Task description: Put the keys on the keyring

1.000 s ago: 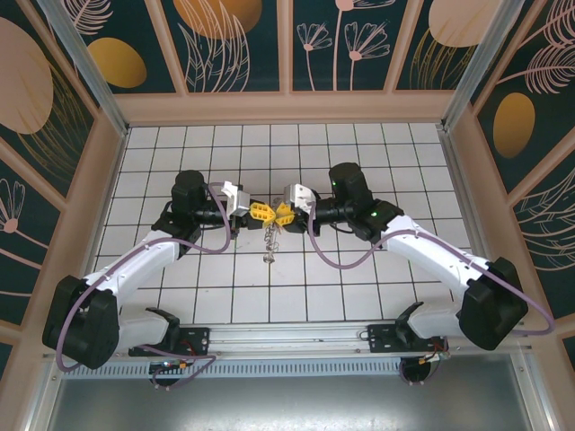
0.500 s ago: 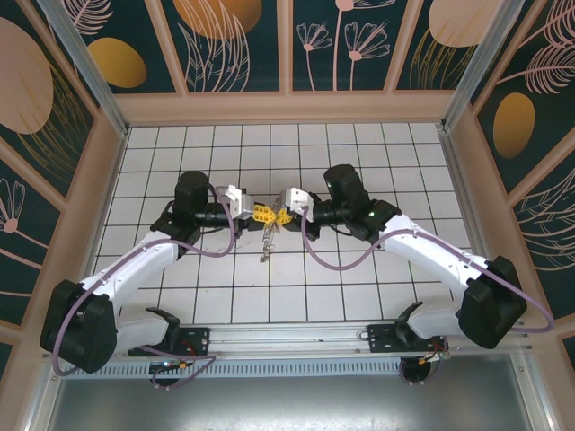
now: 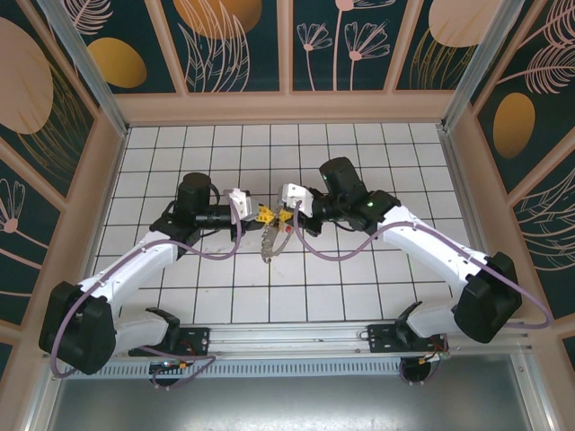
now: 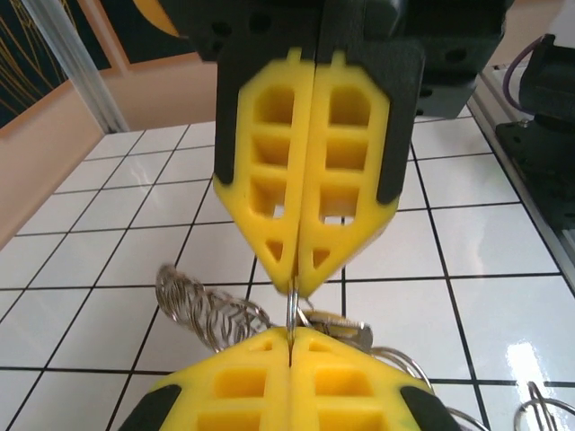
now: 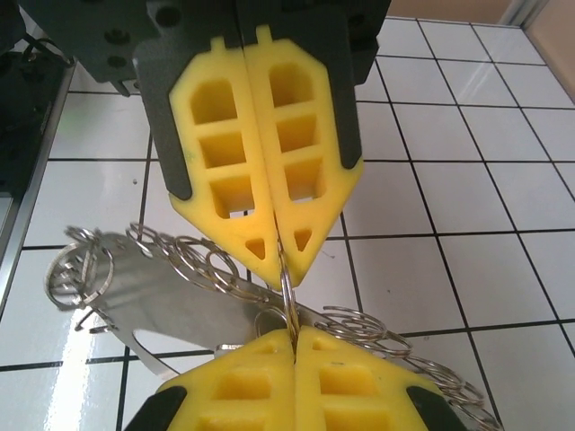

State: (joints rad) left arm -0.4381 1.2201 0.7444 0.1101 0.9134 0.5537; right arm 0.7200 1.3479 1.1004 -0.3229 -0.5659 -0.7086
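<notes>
Clamping the thin silvery wire keyring (image 5: 286,289) from opposite sides, the yellow-fingered left gripper (image 3: 261,214) and right gripper (image 3: 283,214) meet tip to tip above the white tiled worktop's (image 3: 269,296) middle, equally near, wire running between their shut jaws

1. The bench (image 3: 359,296) lies open across its back rows and along the near tiles between the arms.
2. At the centre, the left gripper (image 3: 261,214) and right gripper (image 3: 283,215) meet tip to tip, fingers pinched on the keyring (image 3: 269,244), which blocks the passage beneath.
3. Purple cables (image 3: 328,256) loop beside each wrist.
4. Panel walls (image 3: 101,193) close three sides, and a metal rail (image 3: 296,337) edges the near one.
</notes>
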